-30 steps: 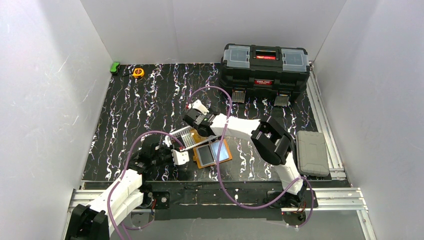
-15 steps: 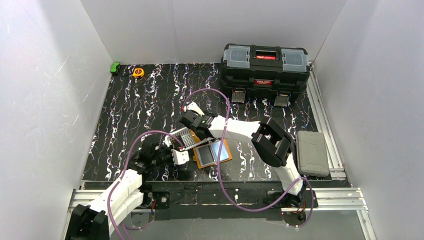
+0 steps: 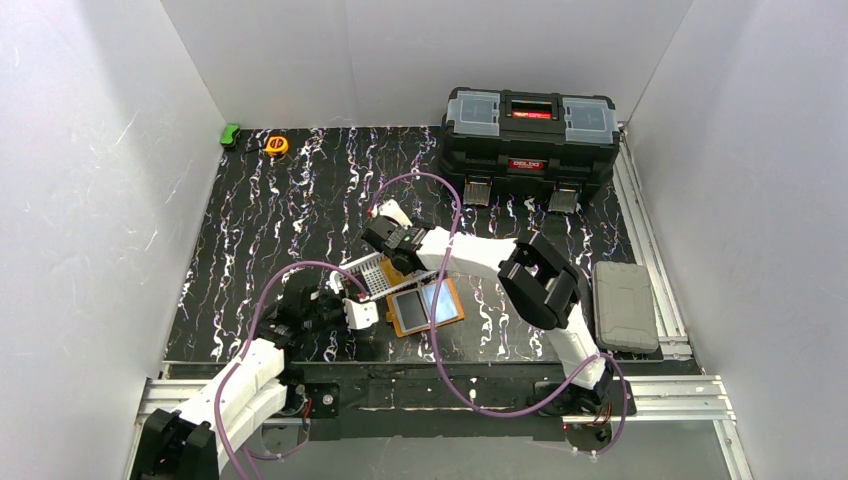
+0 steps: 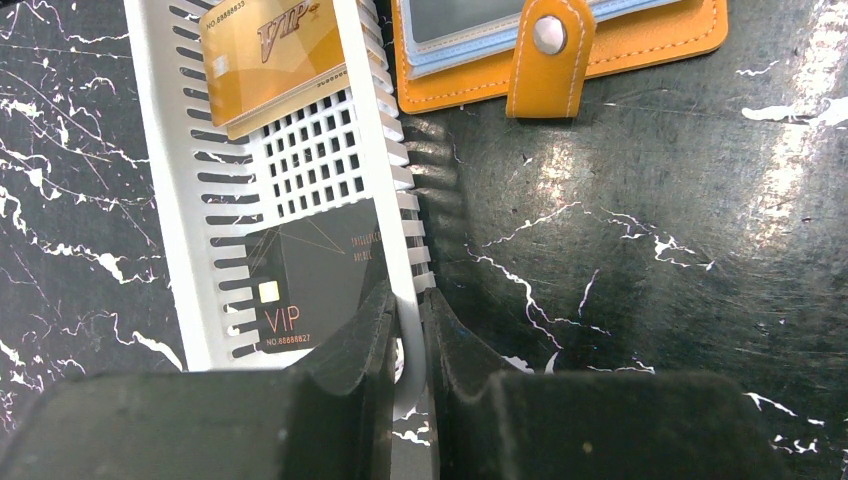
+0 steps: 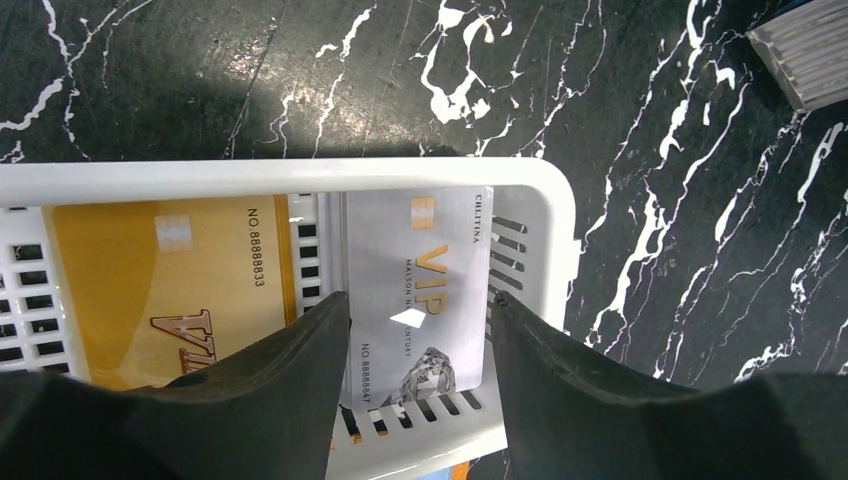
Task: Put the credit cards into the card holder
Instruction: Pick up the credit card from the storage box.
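Two claws and their surroundings, listed from the fingers outward.

1. Left claw [image 4: 405,325]: you have it pinched on the side wall of the white slotted basket [image 4: 300,170], with one finger inside and one outside.
2. Black card [image 4: 315,270]: flat on the basket floor, right against the inner finger.
3. Gold card [image 4: 270,55]: further along the same basket, face up.
4. Right claw [image 5: 418,305]: spread wide and reaching into the basket's other end, fingers on either side of a silver card [image 5: 440,230]. You cannot tell whether the tips touch it. The gold card lies just beside the silver one.
5. Card holder [image 4: 600,50]: orange, lying open with its clear pockets up, just beside the basket. Its snap tab [image 4: 545,50] is folded over the edge. It sits close to the near edge of the desk [image 3: 280,220], about midway along.
6. Black toolbox [image 3: 530,130]: at the far edge, toward the far right corner.
7. Grey case [image 3: 622,305]: at the right edge.
8. Yellow tape measure [image 3: 276,145] and a small green object [image 3: 231,134]: in the far left corner.
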You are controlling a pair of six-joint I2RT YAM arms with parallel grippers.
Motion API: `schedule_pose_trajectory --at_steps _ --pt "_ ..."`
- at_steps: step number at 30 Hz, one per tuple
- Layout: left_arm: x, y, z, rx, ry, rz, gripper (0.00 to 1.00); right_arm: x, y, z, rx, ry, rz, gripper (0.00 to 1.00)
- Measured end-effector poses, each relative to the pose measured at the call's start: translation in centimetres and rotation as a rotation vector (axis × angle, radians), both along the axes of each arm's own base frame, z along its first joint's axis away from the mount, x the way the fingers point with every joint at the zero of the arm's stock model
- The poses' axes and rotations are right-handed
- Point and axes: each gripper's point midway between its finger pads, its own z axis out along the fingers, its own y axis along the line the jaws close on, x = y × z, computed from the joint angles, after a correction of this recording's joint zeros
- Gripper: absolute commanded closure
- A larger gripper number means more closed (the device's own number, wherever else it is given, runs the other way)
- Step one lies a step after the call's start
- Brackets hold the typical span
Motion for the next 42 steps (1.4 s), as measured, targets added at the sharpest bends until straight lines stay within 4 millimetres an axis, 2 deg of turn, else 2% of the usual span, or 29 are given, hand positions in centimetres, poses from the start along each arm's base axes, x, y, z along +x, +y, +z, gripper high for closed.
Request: schedule_pose_trajectory --at_steps 14,21,25,35,42 --pt "-0.1 0.0 0.0 -0.003 0.002 -0.002 1.00 0.1 -0.2 0.4 -0.016 -0.042 0.007 0.43" --pt "-0.3 0.0 0.0 -0.004 0.011 0.002 1.00 1.3 -1.6 2.0 -0.049 -0.088 -0.012 0.45" --pt "-0.3 0.0 0.0 -0.004 0.011 0.002 1.00 1.7 -2.1 2.7 -0.046 -0.101 -0.022 0.42" --pt "-0.2 0.0 0.0 -0.003 0.023 0.004 1.00 -1.7 0.1 0.5 0.110 0.093 0.026 0.32" --pt "-0.2 0.0 0.0 -0.004 0.024 0.006 1.00 -2.0 0.4 0.4 0.130 0.115 0.030 0.31"
